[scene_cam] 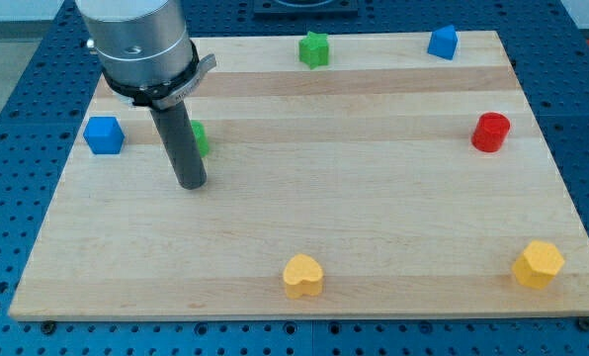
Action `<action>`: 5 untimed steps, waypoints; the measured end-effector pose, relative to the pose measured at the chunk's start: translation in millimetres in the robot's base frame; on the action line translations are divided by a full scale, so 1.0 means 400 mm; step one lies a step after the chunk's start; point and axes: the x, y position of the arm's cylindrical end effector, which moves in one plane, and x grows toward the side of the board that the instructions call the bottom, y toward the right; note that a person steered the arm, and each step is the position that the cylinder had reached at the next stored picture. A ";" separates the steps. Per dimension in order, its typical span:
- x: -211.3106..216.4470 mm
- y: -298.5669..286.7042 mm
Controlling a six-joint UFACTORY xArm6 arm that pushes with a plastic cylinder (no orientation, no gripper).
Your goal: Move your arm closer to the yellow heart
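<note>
At the view's left a blue cube [104, 134] sits on the wooden surface [374, 218], close to the left edge and about level with the upper middle part of the rod. Just to its right the arm's silver housing [141, 44] comes down from the view's top and narrows into the straight dark rod, and my tip [192, 184] stands on the surface in the left half of the board. There is no hand on this arm, only the rod, so nothing opens or closes and nothing is held. A green block [200, 139] shows just behind the rod on its right side, mostly hidden by it, so its shape cannot be made out; whether the rod touches it cannot be told. Farther right, near the view's top edge, lies a green star-like block [314, 48]. Below it, near the view's bottom edge and about midway across the surface, lies the yellow heart [302, 275], with its lobes towards the view's top; it is well apart from my tip, down and to the right of it, with bare wood between them. To the right again, a blue block [442, 43] with a peaked top sits near the top edge, a red cylinder [491, 132] stands by the right edge, and a yellow faceted block [539, 264] rests in the bottom right corner.
</note>
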 end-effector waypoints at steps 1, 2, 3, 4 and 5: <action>0.023 0.031; 0.031 0.033; 0.093 0.035; 0.162 0.060; 0.190 0.060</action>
